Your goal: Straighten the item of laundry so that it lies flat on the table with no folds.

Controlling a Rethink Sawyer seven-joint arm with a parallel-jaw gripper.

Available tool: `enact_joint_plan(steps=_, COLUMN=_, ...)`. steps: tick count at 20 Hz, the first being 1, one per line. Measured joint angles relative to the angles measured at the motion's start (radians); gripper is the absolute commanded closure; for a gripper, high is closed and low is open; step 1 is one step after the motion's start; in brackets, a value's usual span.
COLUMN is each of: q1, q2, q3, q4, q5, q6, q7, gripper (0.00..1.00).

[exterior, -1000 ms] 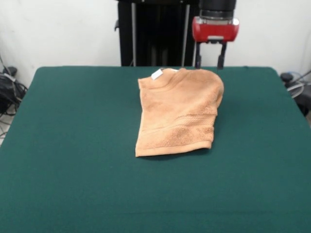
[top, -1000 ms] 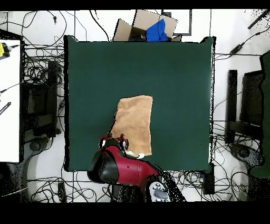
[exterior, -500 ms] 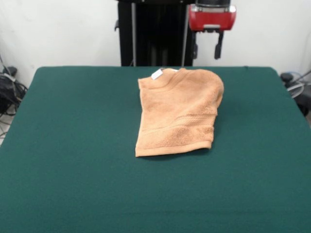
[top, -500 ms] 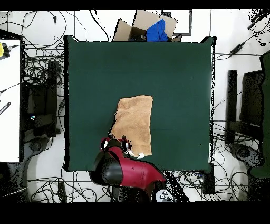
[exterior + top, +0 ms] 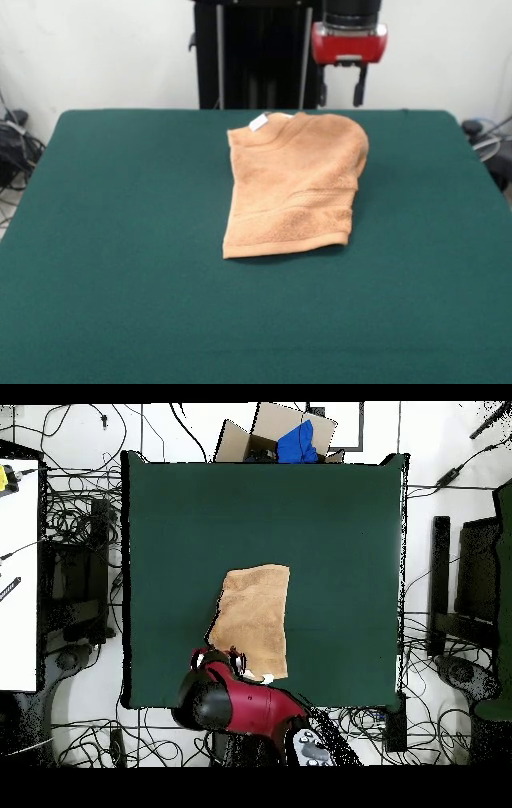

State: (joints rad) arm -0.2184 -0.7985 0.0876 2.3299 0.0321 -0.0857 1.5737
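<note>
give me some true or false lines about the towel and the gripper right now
1. The towel lies folded on the table. True.
2. The gripper is clamped on the towel's corner. False: it hangs above the towel's far edge, open and holding nothing.
3. A white tag shows at the towel's far edge in the front view. True.
4. The towel hangs over the table's edge. False: it lies wholly on the green top.
5. A woven band runs across the towel near its near end. True.
</note>
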Motion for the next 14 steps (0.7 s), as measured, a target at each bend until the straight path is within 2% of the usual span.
enact_joint_plan(steps=14, q1=0.062, q2=0.071, q3=-0.004, q4=-0.005, q5=0.011, q6=-0.026, q7=0.0, gripper=0.0)
